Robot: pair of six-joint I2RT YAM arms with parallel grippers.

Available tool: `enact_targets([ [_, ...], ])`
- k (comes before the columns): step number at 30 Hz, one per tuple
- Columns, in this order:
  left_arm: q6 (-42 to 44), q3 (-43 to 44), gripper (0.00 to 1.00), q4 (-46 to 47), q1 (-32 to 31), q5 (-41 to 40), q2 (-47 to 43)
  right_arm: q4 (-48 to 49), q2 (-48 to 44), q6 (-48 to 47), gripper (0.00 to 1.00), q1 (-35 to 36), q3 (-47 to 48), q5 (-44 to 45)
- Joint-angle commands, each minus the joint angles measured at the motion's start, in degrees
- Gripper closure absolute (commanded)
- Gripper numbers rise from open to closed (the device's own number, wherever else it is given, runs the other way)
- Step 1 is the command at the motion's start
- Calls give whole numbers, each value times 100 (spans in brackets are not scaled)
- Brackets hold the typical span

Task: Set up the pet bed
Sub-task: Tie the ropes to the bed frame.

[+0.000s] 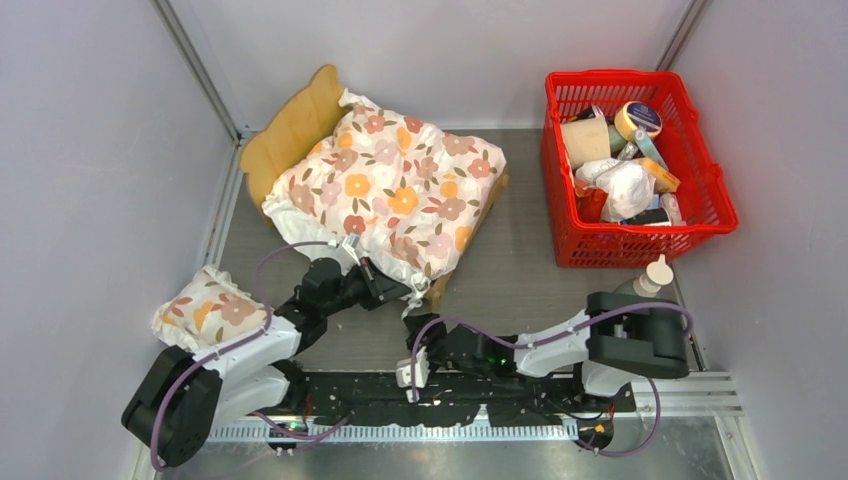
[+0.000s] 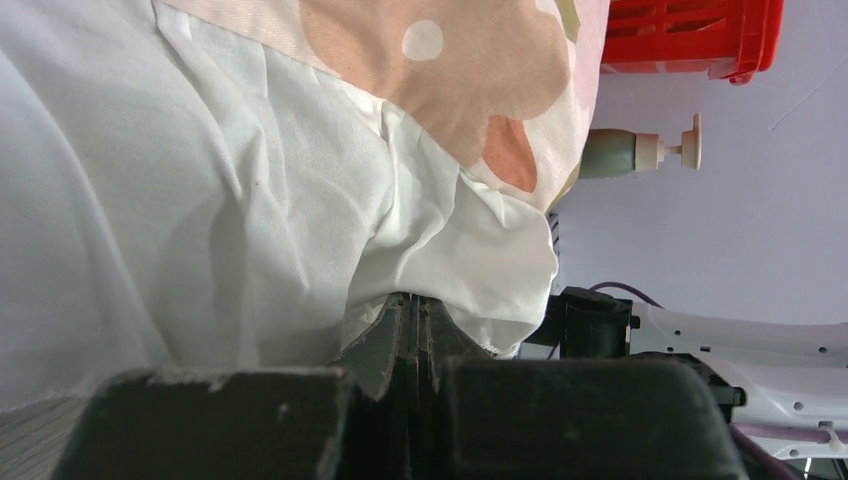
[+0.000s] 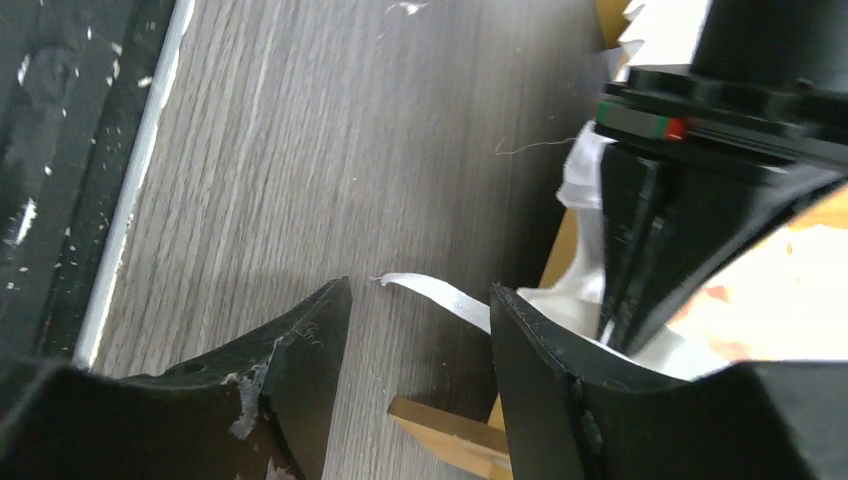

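While the pet bed (image 1: 295,125) stands at the rear left of the table (image 1: 520,275) under a floral cushion (image 1: 400,190), the left gripper (image 2: 412,305) is pinched closed on the cushion's white hem at the bed's near corner. The right gripper (image 3: 418,300) hovers just beside it, its 2 jaws apart and holding nothing. A red basket (image 1: 620,245) sits at rear right.

The left arm (image 1: 235,350) and right arm (image 1: 560,345) have white links between black joints, with purple cables (image 1: 285,250) tied alongside. The right claw (image 3: 415,320) has black wedge-shaped fingers (image 3: 300,370), chipped pale. The left claw (image 2: 412,325) bears a red-and-green mark (image 3: 668,127).
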Motion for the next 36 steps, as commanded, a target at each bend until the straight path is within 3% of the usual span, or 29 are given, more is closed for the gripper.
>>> enact_targets([
  [1,36,163,100,283,20,80,92,735,622,-1226,41,4,349,91],
  [13,2,89,100,344,27,150,132,610,1411,-1992,45,-305,765,700],
  [14,2,80,100,340,21,145,118,545,1480,-2000,49,-343,791,690],
  [16,56,90,100,288,20,125,113,488,1524,-1987,67,-417,824,693],
  [17,119,92,100,194,25,96,103,504,1517,-1973,82,-429,784,734],
  [19,216,46,100,108,20,38,79,663,1287,-1758,93,-413,620,722],
  [23,407,-256,100,326,3,-36,14,655,627,-672,95,-355,292,763],
  [27,682,-457,100,515,-45,-188,-18,1418,108,139,95,-304,-178,879],
  [36,723,-556,100,1015,-341,-219,169,2139,-101,1602,95,-302,-516,1399],
])
